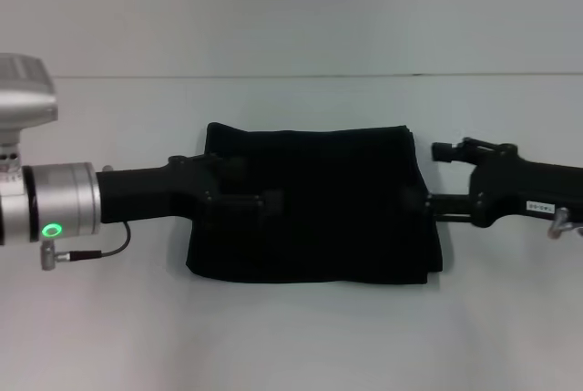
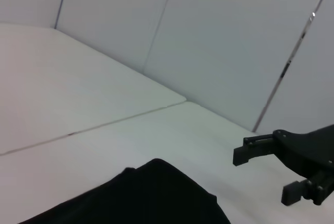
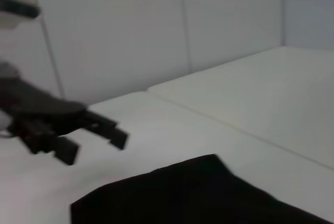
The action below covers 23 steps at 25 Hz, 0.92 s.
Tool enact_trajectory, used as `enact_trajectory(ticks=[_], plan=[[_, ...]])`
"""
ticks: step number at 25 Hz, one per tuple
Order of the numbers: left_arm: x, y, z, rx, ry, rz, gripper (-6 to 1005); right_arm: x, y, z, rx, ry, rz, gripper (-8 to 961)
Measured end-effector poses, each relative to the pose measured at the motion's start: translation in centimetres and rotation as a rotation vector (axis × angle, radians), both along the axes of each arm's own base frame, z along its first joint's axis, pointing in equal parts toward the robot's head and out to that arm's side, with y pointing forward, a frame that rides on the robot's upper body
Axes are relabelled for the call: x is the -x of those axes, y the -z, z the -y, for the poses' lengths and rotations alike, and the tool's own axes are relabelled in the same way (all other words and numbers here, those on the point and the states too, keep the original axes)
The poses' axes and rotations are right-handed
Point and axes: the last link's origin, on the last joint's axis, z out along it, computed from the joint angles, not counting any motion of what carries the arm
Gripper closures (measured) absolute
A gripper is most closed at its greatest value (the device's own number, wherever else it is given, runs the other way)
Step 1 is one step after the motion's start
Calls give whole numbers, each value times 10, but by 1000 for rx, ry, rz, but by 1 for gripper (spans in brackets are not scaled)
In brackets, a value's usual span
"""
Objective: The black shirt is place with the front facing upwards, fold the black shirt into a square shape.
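The black shirt [image 1: 319,204] lies folded into a rough rectangle in the middle of the white table [image 1: 291,345]. Its lettering and neck label are hidden. A corner of it shows in the left wrist view [image 2: 151,198] and in the right wrist view [image 3: 198,198]. My left gripper [image 1: 250,181] reaches in from the left and hovers over the shirt's left part. It shows open and empty in the right wrist view [image 3: 94,143]. My right gripper [image 1: 435,177] is beside the shirt's right edge. It shows open and empty in the left wrist view [image 2: 271,174].
The table has a seam [image 1: 137,77] running across its far side, with pale wall panels [image 2: 219,36] behind it. Bare table surface lies in front of the shirt and on both sides of it.
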Motion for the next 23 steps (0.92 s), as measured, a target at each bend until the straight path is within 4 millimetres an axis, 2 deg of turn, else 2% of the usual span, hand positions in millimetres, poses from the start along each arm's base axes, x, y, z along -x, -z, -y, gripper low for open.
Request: enact_trajectory(ticks=[23], plan=[[-3, 11, -8, -9, 23, -87, 51, 1, 7, -3, 7, 11, 18, 26]])
